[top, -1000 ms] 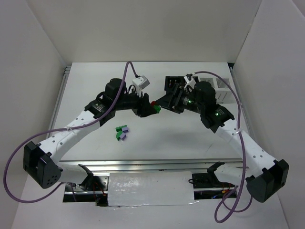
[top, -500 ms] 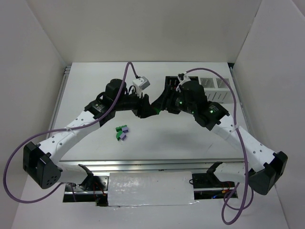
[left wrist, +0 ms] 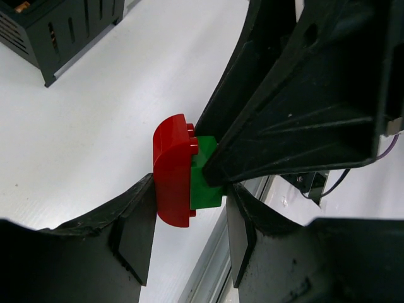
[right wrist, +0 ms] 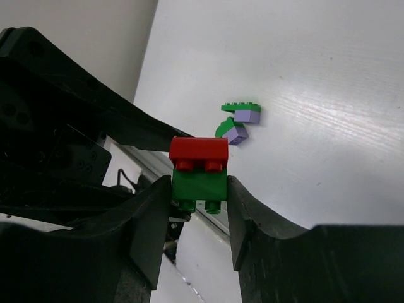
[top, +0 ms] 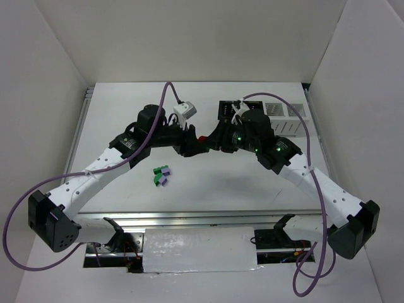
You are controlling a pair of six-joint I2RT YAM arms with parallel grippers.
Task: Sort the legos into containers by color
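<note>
1. My right gripper (right wrist: 199, 192) is clamped on the green brick (right wrist: 199, 184). The red brick (right wrist: 198, 150) is studded onto it.
2. The left gripper's fingers flank that pair closely, but I cannot tell whether they grip.
3. The pair's axis runs across the line between the grippers over the table (top: 208, 189), with the containers (top: 281, 113) just beyond.

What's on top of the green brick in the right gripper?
A red brick, stuck onto the green brick in the right gripper. The left gripper clamps the pair too. Gripper fingers cover the green brick's sides.
</note>
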